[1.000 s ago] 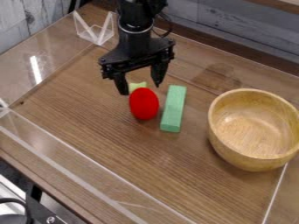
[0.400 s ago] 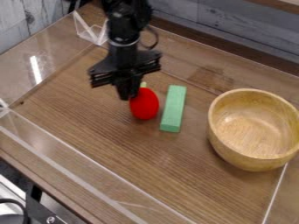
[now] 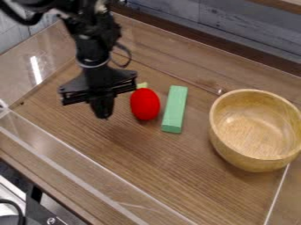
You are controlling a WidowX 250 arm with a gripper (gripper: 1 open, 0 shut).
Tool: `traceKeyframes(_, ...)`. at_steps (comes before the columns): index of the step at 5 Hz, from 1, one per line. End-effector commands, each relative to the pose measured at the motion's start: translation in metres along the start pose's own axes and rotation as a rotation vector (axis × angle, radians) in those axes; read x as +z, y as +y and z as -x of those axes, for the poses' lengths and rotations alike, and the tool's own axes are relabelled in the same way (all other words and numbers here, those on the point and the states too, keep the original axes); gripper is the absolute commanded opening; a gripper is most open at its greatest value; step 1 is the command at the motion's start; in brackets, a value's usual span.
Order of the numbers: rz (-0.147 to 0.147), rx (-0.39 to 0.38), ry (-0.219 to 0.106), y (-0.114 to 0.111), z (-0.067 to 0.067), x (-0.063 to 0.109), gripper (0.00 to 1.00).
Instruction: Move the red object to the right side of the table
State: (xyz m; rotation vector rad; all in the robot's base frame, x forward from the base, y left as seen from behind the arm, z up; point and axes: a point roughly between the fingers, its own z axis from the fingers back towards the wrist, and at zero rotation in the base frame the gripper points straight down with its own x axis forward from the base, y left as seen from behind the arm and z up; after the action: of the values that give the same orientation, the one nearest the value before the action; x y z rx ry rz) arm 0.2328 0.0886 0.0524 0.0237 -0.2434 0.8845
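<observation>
The red object (image 3: 144, 105) is a small egg-shaped object with a bit of green on top. It rests on the wood-grain table (image 3: 129, 171), left of the middle. My gripper (image 3: 104, 112) points down just to its left, close beside it. The jaws are pressed together with nothing between them, and the fingertips hang low over the table surface. The red object is not held.
A light-green rectangular block (image 3: 175, 109) lies right beside the red object on its right. A wooden bowl (image 3: 254, 128) stands at the right. Low clear acrylic walls (image 3: 30, 75) run along the table's edges.
The gripper was open above the red object. It has since shut, swung to the left and sunk lower. The red object stays where it was.
</observation>
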Motion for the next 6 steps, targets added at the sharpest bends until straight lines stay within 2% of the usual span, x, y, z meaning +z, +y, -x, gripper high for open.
traceKeyframes(1, 0.005, -0.014, -0.049, 0.001, -0.002, 0.010, 0.00)
traceKeyframes(2, -0.008, -0.028, -0.059, 0.000, 0.002, 0.013, 0.00)
traceKeyframes(4, -0.040, -0.013, -0.069, 0.021, -0.001, 0.001, 0.00)
traceKeyframes(6, -0.063, 0.015, -0.078, 0.025, 0.006, 0.000, 0.00)
